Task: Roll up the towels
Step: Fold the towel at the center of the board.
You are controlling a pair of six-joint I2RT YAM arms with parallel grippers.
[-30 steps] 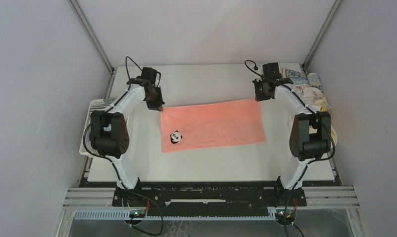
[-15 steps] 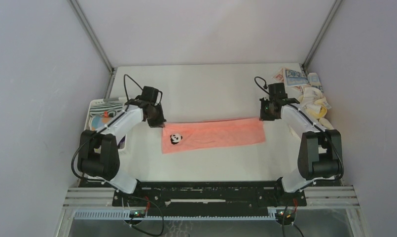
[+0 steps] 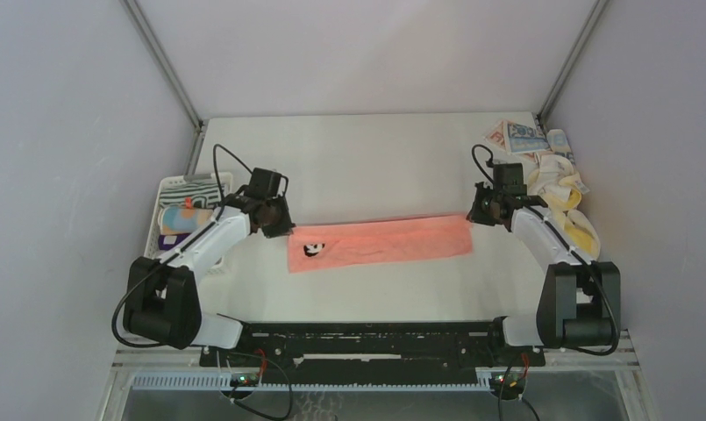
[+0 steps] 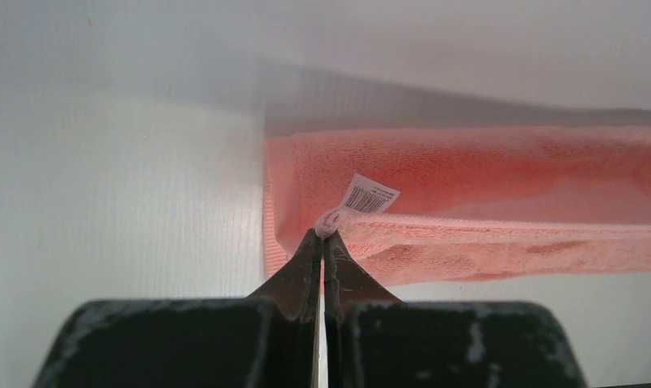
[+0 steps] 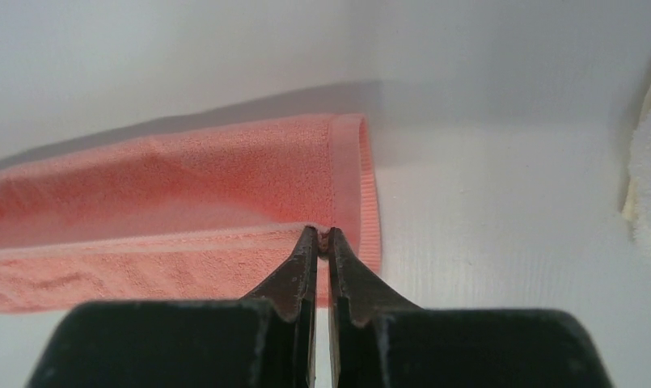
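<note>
Salmon-pink towel (image 3: 380,241) mid-surface (image 3: 375,158), half folded lengthwise. Left pincer (image 4: 322,236) pinches its tagged left corner, right pincer (image 5: 320,236) pinches its right corner. Best: lay both corners level on towel's near edge, taut, release together.

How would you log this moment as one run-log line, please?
stage: lengthwise fold | salmon-pink towel: top layer held over lower layer | left gripper: shut on its left corner | right gripper: shut on its right corner
</note>
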